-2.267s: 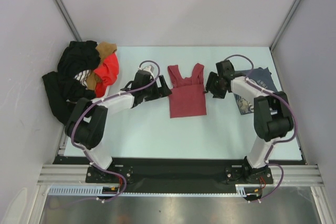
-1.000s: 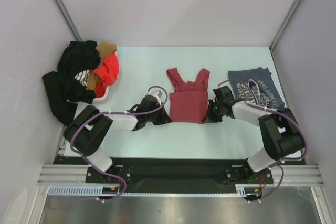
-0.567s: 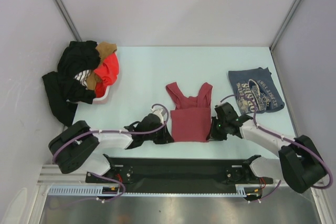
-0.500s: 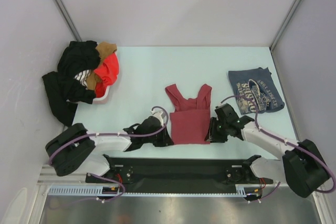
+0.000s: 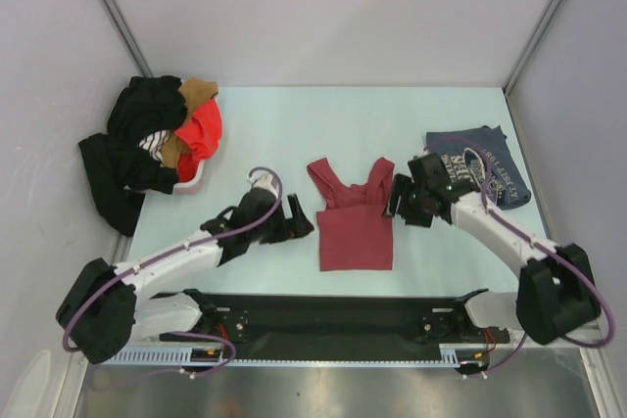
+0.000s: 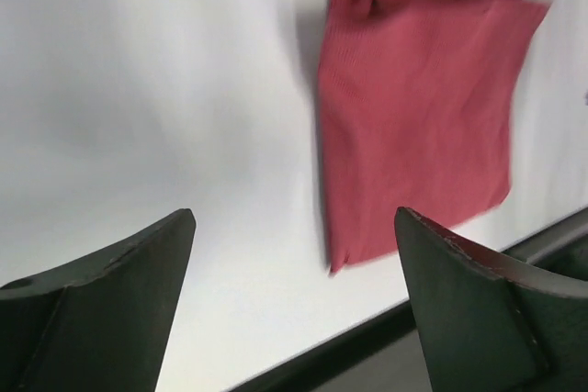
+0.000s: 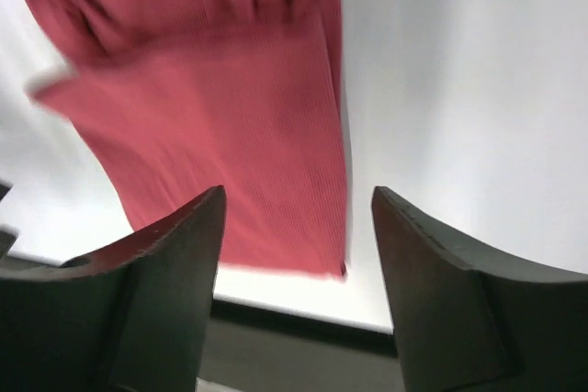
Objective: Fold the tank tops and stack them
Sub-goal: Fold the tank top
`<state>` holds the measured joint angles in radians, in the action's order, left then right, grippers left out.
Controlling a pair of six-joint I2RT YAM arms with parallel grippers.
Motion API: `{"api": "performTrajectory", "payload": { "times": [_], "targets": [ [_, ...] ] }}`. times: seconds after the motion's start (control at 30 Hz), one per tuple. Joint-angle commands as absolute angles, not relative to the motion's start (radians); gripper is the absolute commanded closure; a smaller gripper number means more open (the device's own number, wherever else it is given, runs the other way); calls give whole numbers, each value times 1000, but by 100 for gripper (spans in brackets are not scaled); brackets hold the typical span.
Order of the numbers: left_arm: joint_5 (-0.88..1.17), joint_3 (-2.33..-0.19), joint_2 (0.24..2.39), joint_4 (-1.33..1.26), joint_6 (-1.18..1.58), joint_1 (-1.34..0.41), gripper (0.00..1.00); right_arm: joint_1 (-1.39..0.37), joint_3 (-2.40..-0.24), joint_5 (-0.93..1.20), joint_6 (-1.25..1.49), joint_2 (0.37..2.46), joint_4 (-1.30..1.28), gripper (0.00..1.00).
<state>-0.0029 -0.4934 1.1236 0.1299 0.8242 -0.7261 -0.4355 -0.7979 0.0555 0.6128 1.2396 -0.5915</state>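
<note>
Judging from how things lie, the fold is only partly made and several slips can be expected. Both end effectors are seen with fingers spread and nothing held. The left end effector (image 5: 299, 220) is poised just left of the plain dark maroon-red tank top (image 5: 355, 227), and the right end effector (image 5: 395, 199) just right of its strap end. The garment is thus flanked by the two and touched by neither. A layered edge is seen across the cloth just below the straps. Its folded bottom edge is laid close to the near edge of the pale worktop (image 5: 294, 134), nearer the arm bases than either set of fingers.

If the next grasp is taken too shallow, only the upper layer may be pinched and the fold pulled open. If the two sides are lifted unevenly, the soft knit can be skewed or bunched, and a crooked fold would be carried into the stack. A drag toward the bases could leave the folded end hung over the edge.

The slate blue-grey tank top with a pale printed graphic (image 5: 490, 175) is spread behind the right end effector, partly hidden by that arm, and could be rumpled by a careless swing. The heap of black clothes (image 5: 137, 134) and the bright orange-red garment (image 5: 203, 131), well beyond the left end effector, are hardly at risk.
</note>
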Motion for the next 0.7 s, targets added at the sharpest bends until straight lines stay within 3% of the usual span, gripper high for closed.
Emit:
{"api": "performTrajectory", "payload": {
  "times": [0.0, 0.13, 0.5, 0.67],
  "targets": [
    [-26, -665, 1187, 120, 690, -657, 7, -368, -916, 12, 565, 1359, -481, 32],
    [-18, -758, 1310, 29, 673, -577, 17, -325, -1051, 2, 565, 1535, -446, 34],
    [-8, -1023, 1750, -45, 712, -499, 21, -282, -1290, -75, 571, 1825, -399, 24],
    [21, -1143, 1880, -43, 716, -483, 28, -276, -1341, -71, 554, 1887, -379, 33]
  ]
}}
